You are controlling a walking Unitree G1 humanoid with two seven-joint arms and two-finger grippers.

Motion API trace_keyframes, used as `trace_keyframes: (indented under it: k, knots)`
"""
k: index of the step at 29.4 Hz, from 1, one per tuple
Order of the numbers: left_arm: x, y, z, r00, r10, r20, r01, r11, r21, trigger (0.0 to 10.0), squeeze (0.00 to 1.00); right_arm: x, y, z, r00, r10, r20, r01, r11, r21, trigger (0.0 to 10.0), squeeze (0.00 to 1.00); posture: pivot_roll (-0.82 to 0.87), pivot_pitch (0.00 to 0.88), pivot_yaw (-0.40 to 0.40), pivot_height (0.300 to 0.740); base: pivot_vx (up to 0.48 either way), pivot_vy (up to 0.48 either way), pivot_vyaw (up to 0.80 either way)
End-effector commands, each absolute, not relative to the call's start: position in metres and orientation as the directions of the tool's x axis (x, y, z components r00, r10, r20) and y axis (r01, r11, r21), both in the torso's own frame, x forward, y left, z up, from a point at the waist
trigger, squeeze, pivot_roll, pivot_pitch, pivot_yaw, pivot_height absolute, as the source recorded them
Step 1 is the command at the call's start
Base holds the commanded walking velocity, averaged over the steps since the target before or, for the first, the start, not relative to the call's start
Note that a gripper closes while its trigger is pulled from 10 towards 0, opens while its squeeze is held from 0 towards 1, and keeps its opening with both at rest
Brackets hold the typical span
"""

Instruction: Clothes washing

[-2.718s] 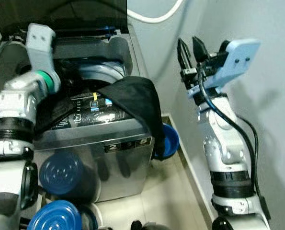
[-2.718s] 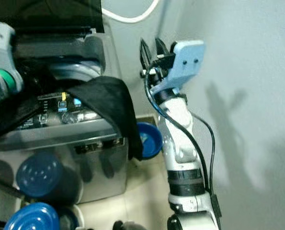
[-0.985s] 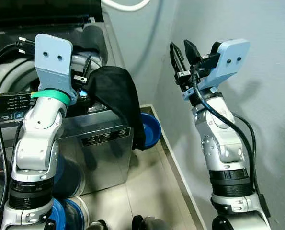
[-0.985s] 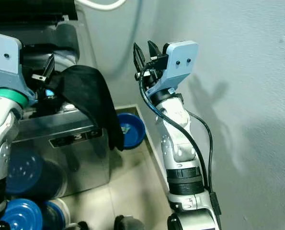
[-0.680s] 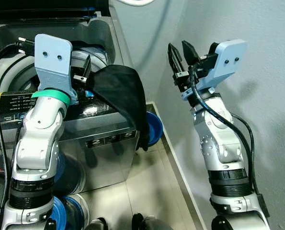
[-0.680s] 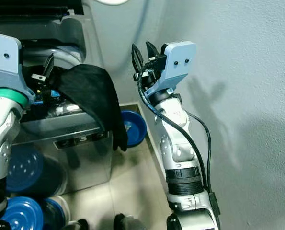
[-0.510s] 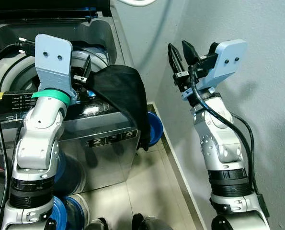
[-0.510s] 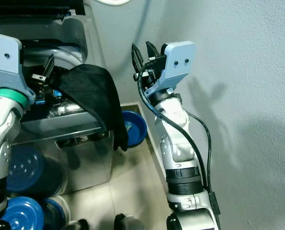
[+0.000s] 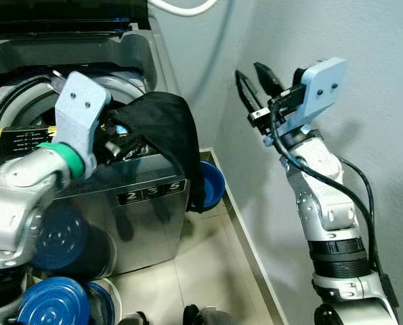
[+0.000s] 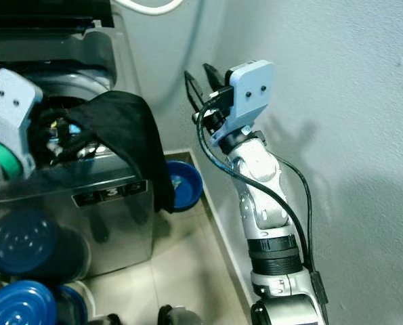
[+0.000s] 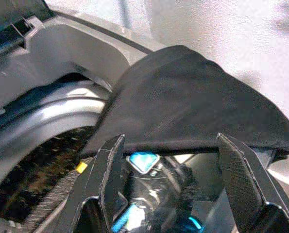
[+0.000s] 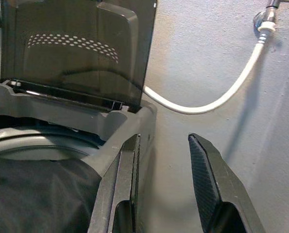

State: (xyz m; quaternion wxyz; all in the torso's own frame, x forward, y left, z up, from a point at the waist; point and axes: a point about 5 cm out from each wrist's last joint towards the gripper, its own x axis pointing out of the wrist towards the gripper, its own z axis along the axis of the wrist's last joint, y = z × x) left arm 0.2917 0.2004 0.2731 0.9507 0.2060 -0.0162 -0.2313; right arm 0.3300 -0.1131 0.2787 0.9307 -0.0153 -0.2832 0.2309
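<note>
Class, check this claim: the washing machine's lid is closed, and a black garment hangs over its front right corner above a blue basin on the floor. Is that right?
Not quite. The washing machine has its lid open, standing upright at the back, as the right wrist view shows. The rest holds: the black garment hangs over the front right corner above the blue basin on the floor.

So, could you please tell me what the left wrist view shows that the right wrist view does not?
The left wrist view alone shows the left pincer, open, at the hem of the black garment, with the blue-lit control panel beneath.
The right wrist view alone shows the open right pincer, the raised lid and the white hose.
Both show the garment and the washer's grey rim.
</note>
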Motion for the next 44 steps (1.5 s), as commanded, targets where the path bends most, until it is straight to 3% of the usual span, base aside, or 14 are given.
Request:
trace_keyframes:
  k: [1, 4, 10, 15, 22, 32, 36, 38, 39, 40, 41, 42, 44]
  knots:
    - [0.297, 0.202, 0.267, 0.888, -0.447, -0.107, 0.444, 0.773, 0.453, 10.0, 0.00, 0.331, -0.116, 0.273, 0.751, 0.428, 0.503, -0.415, 0.898, -0.146, 10.0, 0.00, 0.04, 0.092, -0.047, 0.740, 0.000, 0.000, 0.00]
    - [0.311, 0.206, 0.264, 0.899, -0.419, -0.132, 0.416, 0.718, 0.558, 10.0, 0.00, 0.330, -0.114, 0.272, 0.750, 0.426, 0.506, -0.417, 0.898, -0.138, 10.0, 0.00, 0.03, 0.091, -0.043, 0.740, 0.000, 0.000, 0.00]
    - [0.323, 0.201, 0.268, 0.869, -0.478, -0.123, 0.451, 0.669, 0.591, 10.0, 0.00, 0.330, -0.112, 0.273, 0.752, 0.414, 0.513, -0.414, 0.902, -0.122, 10.0, 0.00, 0.03, 0.094, -0.044, 0.740, 0.000, 0.000, 0.00]
    - [0.336, 0.188, 0.276, 0.789, -0.604, -0.113, 0.563, 0.639, 0.524, 10.0, 0.00, 0.329, -0.107, 0.273, 0.746, 0.420, 0.517, -0.426, 0.897, -0.114, 10.0, 0.00, 0.02, 0.100, -0.041, 0.740, 0.000, 0.000, 0.00]
    - [0.343, 0.177, 0.279, 0.745, -0.661, -0.092, 0.620, 0.635, 0.460, 10.0, 0.00, 0.328, -0.103, 0.273, 0.741, 0.424, 0.520, -0.435, 0.894, -0.110, 10.0, 0.00, 0.01, 0.101, -0.033, 0.740, 0.000, 0.000, 0.00]
    - [0.345, 0.175, 0.269, 0.742, -0.665, -0.086, 0.641, 0.666, 0.382, 10.0, 0.00, 0.325, -0.102, 0.271, 0.744, 0.423, 0.517, -0.436, 0.894, -0.104, 10.0, 0.00, 0.01, 0.107, -0.031, 0.740, 0.000, 0.000, 0.00]
    - [0.340, 0.178, 0.257, 0.765, -0.639, -0.086, 0.635, 0.725, 0.267, 10.0, 0.00, 0.325, -0.103, 0.270, 0.748, 0.420, 0.514, -0.434, 0.896, -0.100, 10.0, 0.00, 0.02, 0.110, -0.034, 0.740, 0.000, 0.000, 0.00]
    - [0.340, 0.183, 0.250, 0.778, -0.619, -0.107, 0.626, 0.747, 0.226, 9.5, 0.00, 0.325, -0.102, 0.270, 0.748, 0.420, 0.514, -0.435, 0.895, -0.098, 10.0, 0.00, 0.02, 0.111, -0.036, 0.740, 0.000, 0.000, 0.00]
    - [0.340, 0.187, 0.245, 0.789, -0.602, -0.124, 0.614, 0.762, 0.207, 7.8, 0.00, 0.326, -0.101, 0.270, 0.748, 0.421, 0.514, -0.437, 0.894, -0.097, 10.0, 0.00, 0.02, 0.111, -0.037, 0.740, 0.000, 0.000, 0.00]
    - [0.340, 0.187, 0.245, 0.789, -0.602, -0.124, 0.614, 0.762, 0.207, 7.8, 0.00, 0.326, -0.101, 0.270, 0.748, 0.421, 0.514, -0.437, 0.894, -0.097, 10.0, 0.00, 0.02, 0.111, -0.037, 0.740, 0.000, 0.000, 0.00]
    - [0.341, 0.190, 0.242, 0.788, -0.600, -0.135, 0.615, 0.764, 0.195, 3.1, 0.00, 0.326, -0.101, 0.270, 0.747, 0.422, 0.514, -0.438, 0.894, -0.097, 10.0, 0.00, 0.02, 0.110, -0.037, 0.740, 0.000, 0.000, 0.00]
    - [0.342, 0.192, 0.240, 0.789, -0.598, -0.143, 0.614, 0.766, 0.190, 0.0, 0.00, 0.326, -0.101, 0.270, 0.746, 0.422, 0.515, -0.439, 0.893, -0.096, 10.0, 0.00, 0.03, 0.109, -0.038, 0.740, 0.000, 0.000, 0.00]
    - [0.342, 0.194, 0.240, 0.789, -0.597, -0.146, 0.614, 0.766, 0.189, 0.0, 0.00, 0.326, -0.101, 0.270, 0.746, 0.422, 0.515, -0.439, 0.893, -0.096, 10.0, 0.00, 0.02, 0.108, -0.038, 0.740, 0.000, 0.000, 0.00]
